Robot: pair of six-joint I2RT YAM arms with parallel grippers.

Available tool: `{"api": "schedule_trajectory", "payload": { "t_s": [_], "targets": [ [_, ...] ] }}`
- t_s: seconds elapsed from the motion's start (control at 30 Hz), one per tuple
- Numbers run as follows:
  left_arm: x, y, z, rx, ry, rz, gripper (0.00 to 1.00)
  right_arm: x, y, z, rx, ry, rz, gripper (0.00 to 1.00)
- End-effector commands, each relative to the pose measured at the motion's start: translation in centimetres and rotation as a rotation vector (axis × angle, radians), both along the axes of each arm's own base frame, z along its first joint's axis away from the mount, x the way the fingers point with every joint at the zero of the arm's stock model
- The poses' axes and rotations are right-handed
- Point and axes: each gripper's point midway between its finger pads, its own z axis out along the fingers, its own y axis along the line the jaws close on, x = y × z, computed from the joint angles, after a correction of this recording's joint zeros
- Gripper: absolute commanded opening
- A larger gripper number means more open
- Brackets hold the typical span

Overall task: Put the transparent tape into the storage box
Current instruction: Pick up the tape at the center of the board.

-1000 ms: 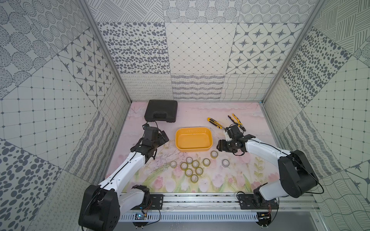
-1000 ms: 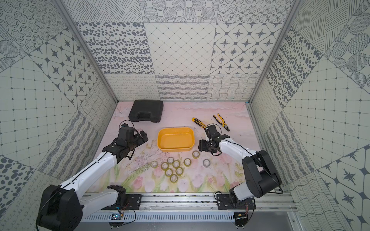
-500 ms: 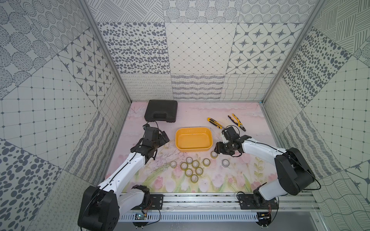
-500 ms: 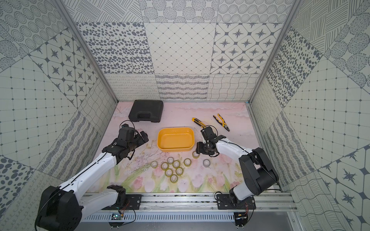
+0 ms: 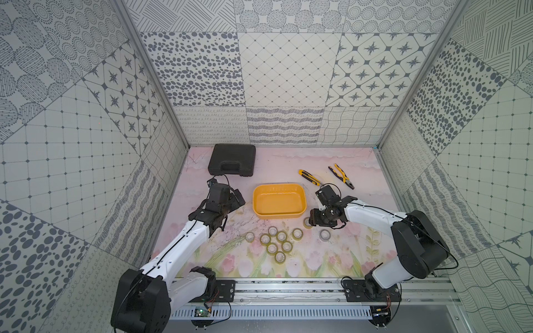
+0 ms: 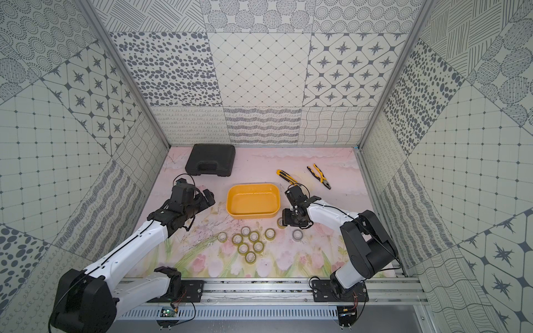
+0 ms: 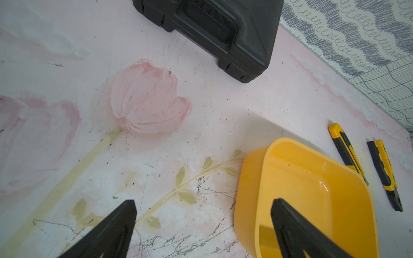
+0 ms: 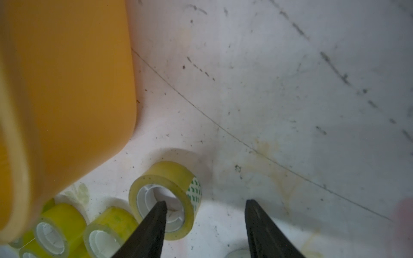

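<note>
Tape roll (image 8: 172,174), green-printed tab (image 8: 194,192) (print unreadable)

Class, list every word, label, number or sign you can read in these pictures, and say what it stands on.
No text can be read.
Green print on the white tab of the tape roll: too blurred to read.
The storage box and black case: no lettering visible.

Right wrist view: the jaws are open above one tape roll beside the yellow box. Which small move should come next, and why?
Probably lower the right jaws, then close: one finger sits over the hollow core of the tape roll, the other outside its wall, and the storage box beside it is empty.
</note>
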Motion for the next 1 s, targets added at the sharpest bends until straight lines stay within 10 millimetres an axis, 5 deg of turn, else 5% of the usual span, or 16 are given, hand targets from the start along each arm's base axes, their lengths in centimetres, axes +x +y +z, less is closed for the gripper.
{"api": "schedule_trajectory", "payload": {
  "t_s": [0.0, 0.37, 0.6, 0.97],
  "targets": [
    [0.1, 0.3, 0.8, 0.026, -0.013, 0.007, 0.99, 0.3, -0.1, -0.2, -0.036, -0.006, -0.011, 0.6],
    [0.0, 0.8, 2.2, 0.059, -0.023, 0.015, 0.99, 0.7, -0.6, -0.2, -0.068, -0.029, -0.018, 0.45],
    [-0.3, 0.8, 3.1, 0.053, -0.041, 0.011, 0.99, 0.9, -1.3, 0.1, -0.097, -0.044, -0.011, 0.25],
    [0.3, -0.3, 5.4, 0.063, -0.045, -0.067, 0.99, 1.7, -1.8, 3.7, -0.073, -0.114, 0.004, 0.07]
  ]
}}
